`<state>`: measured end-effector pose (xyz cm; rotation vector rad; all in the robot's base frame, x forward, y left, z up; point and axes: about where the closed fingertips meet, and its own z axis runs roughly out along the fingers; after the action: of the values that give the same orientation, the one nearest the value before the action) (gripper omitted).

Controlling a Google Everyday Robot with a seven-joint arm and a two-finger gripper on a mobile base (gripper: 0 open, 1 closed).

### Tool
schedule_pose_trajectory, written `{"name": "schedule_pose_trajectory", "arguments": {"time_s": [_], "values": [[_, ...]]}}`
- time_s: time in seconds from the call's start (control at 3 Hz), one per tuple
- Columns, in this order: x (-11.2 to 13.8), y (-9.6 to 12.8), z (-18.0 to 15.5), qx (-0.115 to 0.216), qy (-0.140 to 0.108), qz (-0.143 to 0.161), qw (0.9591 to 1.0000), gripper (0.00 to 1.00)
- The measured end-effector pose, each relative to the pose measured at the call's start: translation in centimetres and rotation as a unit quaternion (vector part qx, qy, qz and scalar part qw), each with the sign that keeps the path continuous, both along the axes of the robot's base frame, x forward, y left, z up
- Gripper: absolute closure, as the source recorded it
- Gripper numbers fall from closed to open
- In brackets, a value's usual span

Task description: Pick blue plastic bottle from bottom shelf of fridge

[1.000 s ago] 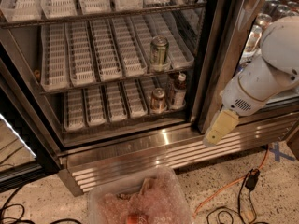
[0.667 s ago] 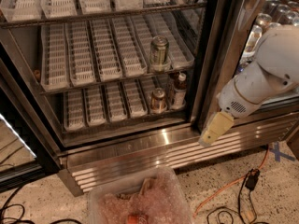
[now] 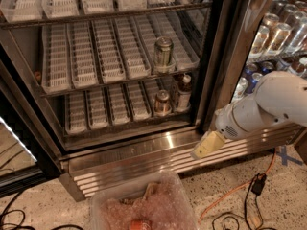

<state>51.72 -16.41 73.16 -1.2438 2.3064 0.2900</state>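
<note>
We find the blue plastic bottle (image 3: pixel 183 94) ungrasped on the bottom shelf (image 3: pixel 103 108). The hand (image 3: pixel 207 146) hangs outside the fridge (image 3: pixel 144 150); we cannot tell its opening.

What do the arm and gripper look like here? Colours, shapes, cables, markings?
The arm is glossy white, built of fat rounded segments, with a small dotted vent patch near the wrist. No cables or markings show on it. The gripper is a pale cream, tapered block, low right, before the ribbed steel base of the fridge.
</note>
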Motion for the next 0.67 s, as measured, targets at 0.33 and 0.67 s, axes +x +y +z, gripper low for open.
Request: {"name": "schedule_pose_trajectory", "arguments": {"time_s": [0.33, 0.67], "values": [[1.86, 0.02, 0.85, 0.005, -0.037, -0.015, 0.9992, 0.00], [1.91, 0.06, 0.83, 0.005, -0.037, -0.015, 0.9992, 0.00]]}}
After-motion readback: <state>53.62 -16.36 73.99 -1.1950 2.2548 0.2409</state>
